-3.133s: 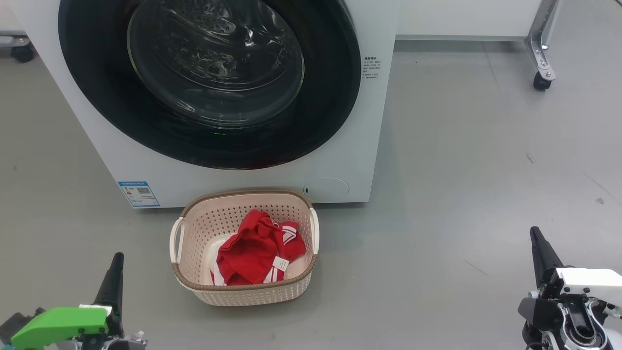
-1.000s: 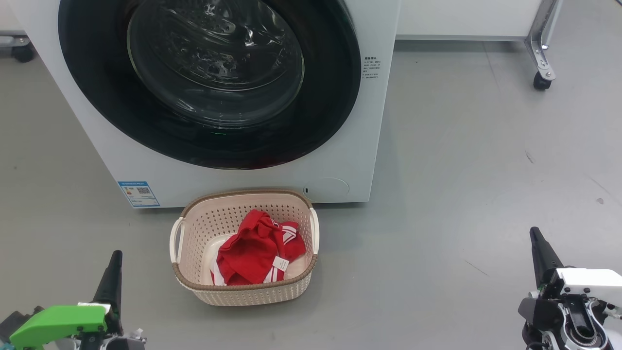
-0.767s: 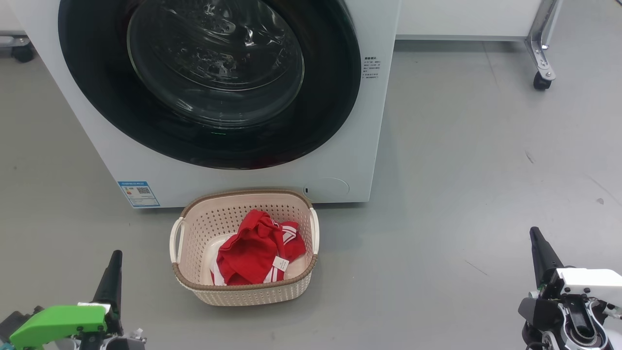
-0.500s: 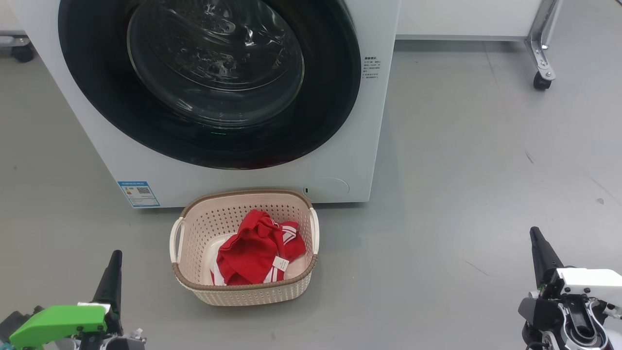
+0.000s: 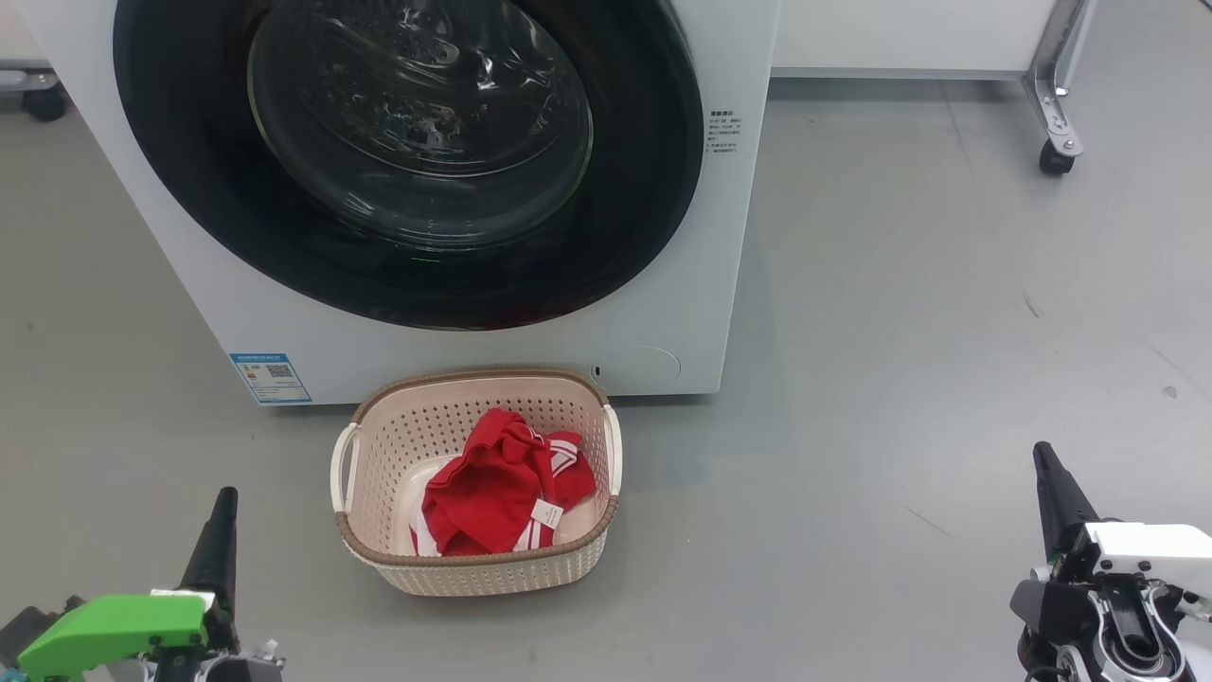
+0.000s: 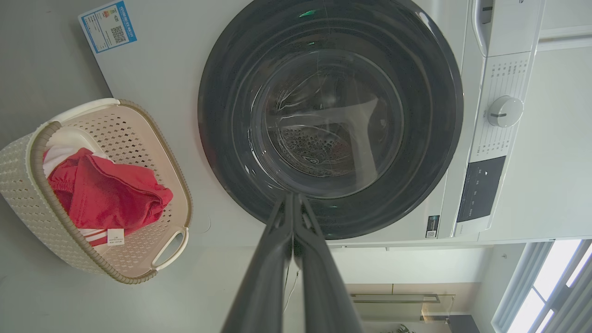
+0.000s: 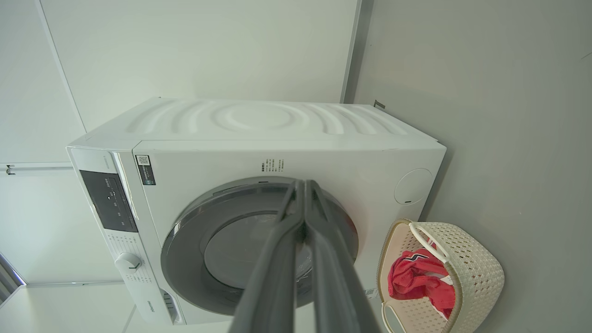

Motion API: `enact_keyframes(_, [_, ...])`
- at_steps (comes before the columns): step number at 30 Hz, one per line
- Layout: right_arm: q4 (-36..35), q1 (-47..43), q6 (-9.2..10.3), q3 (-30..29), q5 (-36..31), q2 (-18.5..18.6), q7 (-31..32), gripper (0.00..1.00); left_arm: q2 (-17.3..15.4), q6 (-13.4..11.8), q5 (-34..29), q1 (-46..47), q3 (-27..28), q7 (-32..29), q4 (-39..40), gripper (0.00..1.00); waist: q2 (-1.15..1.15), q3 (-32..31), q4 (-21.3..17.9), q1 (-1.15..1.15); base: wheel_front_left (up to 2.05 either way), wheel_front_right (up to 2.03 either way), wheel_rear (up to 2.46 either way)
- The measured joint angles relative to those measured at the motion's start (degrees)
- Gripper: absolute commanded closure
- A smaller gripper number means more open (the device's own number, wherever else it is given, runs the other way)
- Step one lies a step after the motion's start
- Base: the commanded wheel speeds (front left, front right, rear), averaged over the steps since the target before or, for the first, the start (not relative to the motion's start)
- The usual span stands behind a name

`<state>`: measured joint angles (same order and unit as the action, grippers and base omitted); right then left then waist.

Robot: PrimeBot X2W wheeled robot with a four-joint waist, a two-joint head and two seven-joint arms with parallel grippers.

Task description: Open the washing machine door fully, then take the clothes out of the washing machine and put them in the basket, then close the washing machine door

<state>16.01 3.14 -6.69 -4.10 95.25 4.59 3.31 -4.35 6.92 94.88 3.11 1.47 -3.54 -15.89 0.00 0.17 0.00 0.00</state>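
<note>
The white washing machine (image 5: 663, 322) stands ahead with its round black-rimmed door (image 5: 407, 161) shut flat against the front. The cream basket (image 5: 473, 559) sits on the floor just before it, holding red clothes (image 5: 492, 493) with white stripes. Low at the left my left gripper (image 5: 220, 516) is shut and empty, its fingers pressed together in the left wrist view (image 6: 292, 203). Low at the right my right gripper (image 5: 1046, 469) is shut and empty too, tips meeting in the right wrist view (image 7: 305, 189). Both hang well back from the machine and basket.
Grey floor (image 5: 900, 332) spreads to the right of the machine. A metal frame leg on a castor (image 5: 1056, 152) stands at the far right, and another castor (image 5: 43, 99) sits far left behind the machine. A white wall base runs along the back.
</note>
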Motion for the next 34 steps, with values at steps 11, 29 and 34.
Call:
enact_keyframes(11, [0.0,0.0,-0.3,-0.1,0.0,0.0,0.0,1.0,0.0,0.0,0.0,0.0,0.0,0.0,0.0,1.0,0.0,0.0,0.0,0.0,0.0,0.0,0.0])
enact_keyframes(29, [-0.1,0.0,-0.3,-0.2,-0.1,-0.1,0.2,1.0,0.1,0.0,0.0,0.0,0.1,-0.4,0.1,1.0,0.0,0.0,0.0,0.0,0.0,0.0,0.0])
enact_keyframes(34, [-0.1,0.0,-0.3,-0.2,-0.1,-0.1,0.2,1.0,0.1,0.0,0.0,0.0,0.1,-0.4,0.1,1.0,0.0,0.0,0.0,0.0,0.0,0.0,0.0])
